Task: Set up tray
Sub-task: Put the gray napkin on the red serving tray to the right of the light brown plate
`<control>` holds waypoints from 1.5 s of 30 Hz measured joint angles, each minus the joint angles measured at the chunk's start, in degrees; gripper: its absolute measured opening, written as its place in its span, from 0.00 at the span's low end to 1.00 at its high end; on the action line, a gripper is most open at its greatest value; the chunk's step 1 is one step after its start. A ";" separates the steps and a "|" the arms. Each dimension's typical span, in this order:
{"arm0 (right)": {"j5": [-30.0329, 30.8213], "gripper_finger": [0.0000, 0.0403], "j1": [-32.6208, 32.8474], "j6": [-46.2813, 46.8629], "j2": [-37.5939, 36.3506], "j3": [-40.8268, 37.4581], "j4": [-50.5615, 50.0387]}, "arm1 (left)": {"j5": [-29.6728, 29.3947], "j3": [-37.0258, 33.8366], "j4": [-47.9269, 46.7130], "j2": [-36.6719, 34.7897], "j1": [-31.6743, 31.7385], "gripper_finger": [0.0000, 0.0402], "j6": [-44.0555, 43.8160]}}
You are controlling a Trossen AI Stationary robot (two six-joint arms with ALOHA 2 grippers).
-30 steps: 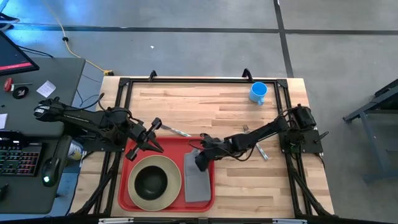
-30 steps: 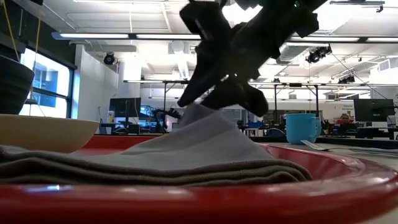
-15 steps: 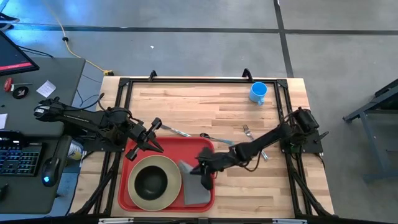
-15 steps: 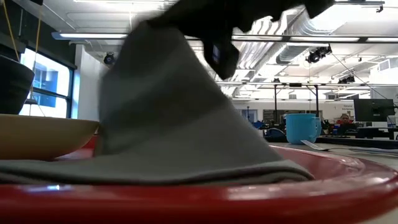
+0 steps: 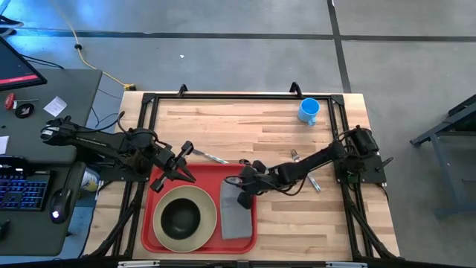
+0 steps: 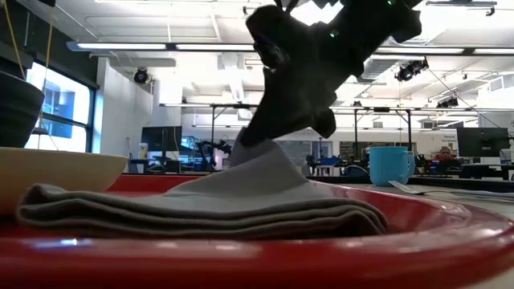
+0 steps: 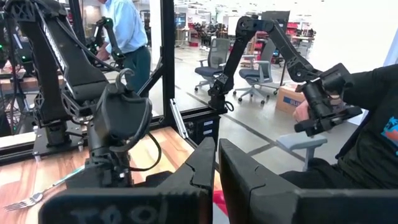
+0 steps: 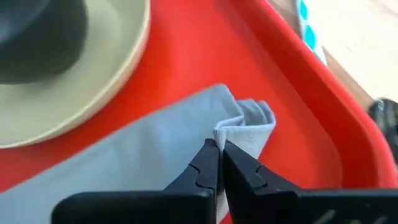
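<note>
The red tray [image 5: 204, 175] lies at the table's near edge, left of centre. On it sit a cream plate [image 5: 203, 202] holding a dark bowl [image 5: 181, 217] and, to their right, a folded grey napkin [image 5: 236, 217]. My right gripper [image 5: 240, 198] is over the napkin's far end and shut on it [image 8: 219, 146]. The left gripper [image 5: 184, 170] hovers at the tray's far left corner, slightly open and touching nothing [image 7: 216, 163]. In the low view the napkin [image 6: 201, 213] lies flat on the tray's floor [image 6: 321, 257], rising to a peak under the gripper. My right gripper pinches the napkin's far corner [image 8: 235, 126] between its two fingers, coming slanting down from the table's right. The cloth bunches into small folds there; how many layers, I cannot tell. That corner is drawn up into a peak [image 6: 259, 160], while the rest lies on the tray.
A blue mug [image 5: 309, 110] stands near the table's far right corner. A fork [image 5: 296, 155] and other cutlery [image 5: 212, 157] [image 5: 313, 182] lie on the wood beyond and to the right of the tray. A black frame borders the tabletop. A person sits beyond the table [image 7: 367, 124].
My right gripper carried the napkin's far end up and toward the table's near edge, raising the cloth high, then moved back toward the far edge and down. The napkin lies flatter on the tray again, with only its far corner raised. Its grip was partly open at first, then shut.
</note>
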 joint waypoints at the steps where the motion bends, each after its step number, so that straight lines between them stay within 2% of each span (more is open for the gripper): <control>1: 0.91 0.04 -0.11 1.43 0.00 0.00 -1.08 | 0.00 0.00 -0.11 0.00 0.00 0.14 0.00; 7: 5.74 0.13 -0.45 6.03 0.01 -0.13 -7.29 | -0.01 0.00 -0.09 0.00 0.00 0.14 0.00; 13: 1.61 0.25 -0.15 -1.53 -0.85 -0.15 2.72 | -0.33 0.00 -0.11 0.00 0.00 0.14 0.02; 17: -1.47 0.33 -0.14 -6.88 -4.57 -0.11 6.76 | -0.44 0.01 -0.13 0.00 0.00 0.14 0.01; 19: -1.88 0.37 0.22 -9.50 -6.98 -0.09 5.62 | -0.46 0.02 -0.45 0.00 0.00 0.14 0.02; 23: 2.84 0.40 2.53 -13.63 -10.64 -0.02 0.67 | -0.48 0.02 -0.51 0.00 0.00 0.14 0.01; 25: 1.76 0.40 3.76 -13.53 -10.44 -0.02 -0.53 | -0.50 0.02 -0.52 0.00 0.00 0.14 0.01; 30: -5.22 0.39 6.28 -8.30 -5.68 -0.04 -0.07 | -0.52 0.02 -0.26 0.00 0.00 0.14 0.02; 36: -6.66 0.39 7.38 -7.78 2.37 0.10 3.52 | -0.55 0.02 0.48 0.00 0.01 0.14 0.02; 40: -8.84 0.39 7.23 -9.80 7.44 3.35 3.09 | -0.55 0.02 0.47 0.00 0.00 0.14 0.04; 45: -14.69 0.39 7.55 -9.75 12.68 8.70 0.82 | -0.57 0.02 -0.07 0.00 0.00 0.14 0.04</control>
